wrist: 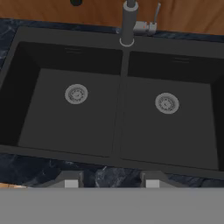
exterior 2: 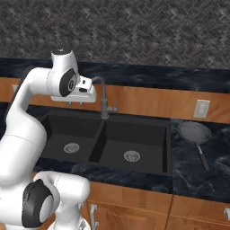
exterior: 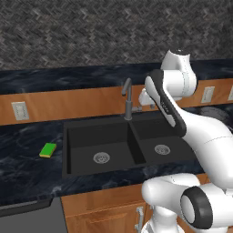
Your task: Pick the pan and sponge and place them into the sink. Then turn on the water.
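Observation:
The black double-basin sink (wrist: 118,162) lies below my gripper (wrist: 111,179), both basins bare around their silver drains. My gripper (exterior 2: 75,102) hangs open above the middle of the sink, with nothing between its fingertips (wrist: 72,180). In the left base view the hand (exterior: 145,98) sits just right of the faucet. The dark grey pan (exterior 2: 194,132) rests on the counter right of the sink (exterior 2: 166,148), its handle pointing toward the front edge. The green sponge (exterior: 48,149) lies on the counter left of the sink (exterior: 66,150), well away from my gripper.
A grey faucet (wrist: 127,22) with a side lever (wrist: 154,19) rises behind the sink's divider. Wall outlets (exterior: 19,110) (exterior 2: 202,108) sit on the wooden backsplash. Dark marble counter (exterior: 27,173) runs both sides; wooden cabinets (exterior 2: 134,206) stand below.

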Controlling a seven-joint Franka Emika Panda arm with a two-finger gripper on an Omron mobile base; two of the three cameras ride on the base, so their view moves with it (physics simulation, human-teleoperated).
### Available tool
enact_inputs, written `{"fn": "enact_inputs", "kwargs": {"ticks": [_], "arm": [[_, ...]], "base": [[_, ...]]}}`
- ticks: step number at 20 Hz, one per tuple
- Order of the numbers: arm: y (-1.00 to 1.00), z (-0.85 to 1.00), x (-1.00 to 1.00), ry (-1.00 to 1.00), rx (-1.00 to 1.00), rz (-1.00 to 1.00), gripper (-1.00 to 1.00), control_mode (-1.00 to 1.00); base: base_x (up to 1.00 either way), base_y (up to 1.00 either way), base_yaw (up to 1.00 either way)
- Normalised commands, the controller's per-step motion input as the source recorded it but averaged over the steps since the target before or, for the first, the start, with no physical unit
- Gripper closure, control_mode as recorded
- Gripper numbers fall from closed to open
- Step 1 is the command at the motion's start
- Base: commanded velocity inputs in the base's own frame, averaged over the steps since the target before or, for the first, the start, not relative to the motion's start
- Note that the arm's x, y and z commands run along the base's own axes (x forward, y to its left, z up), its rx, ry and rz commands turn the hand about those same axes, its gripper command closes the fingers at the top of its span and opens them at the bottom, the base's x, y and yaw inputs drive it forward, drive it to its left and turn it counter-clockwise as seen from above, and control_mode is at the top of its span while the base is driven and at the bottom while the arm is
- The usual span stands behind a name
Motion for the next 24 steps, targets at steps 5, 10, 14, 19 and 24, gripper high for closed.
{"fn": "enact_inputs", "kwargs": {"ticks": [5, 10, 14, 19, 24], "arm": [[-0.17, -0.01, 0.0, 0.0, -0.01, 0.0, -1.0, -1.0], [-0.45, -0.1, 0.0, 0.0, -0.04, 0.0, -1.0, -1.0], [-0.48, -0.09, 0.0, 0.0, -0.03, 0.0, -1.0, -1.0], [-0.49, -0.05, 0.0, 0.0, -0.01, 0.0, -1.0, -1.0], [-0.5, -0.02, 0.0, 0.0, 0.0, 0.0, -1.0, -1.0]], "base": [[0.0, 0.0, 0.0], [0.0, 0.0, 0.0], [0.0, 0.0, 0.0], [0.0, 0.0, 0.0], [0.0, 0.0, 0.0]]}}
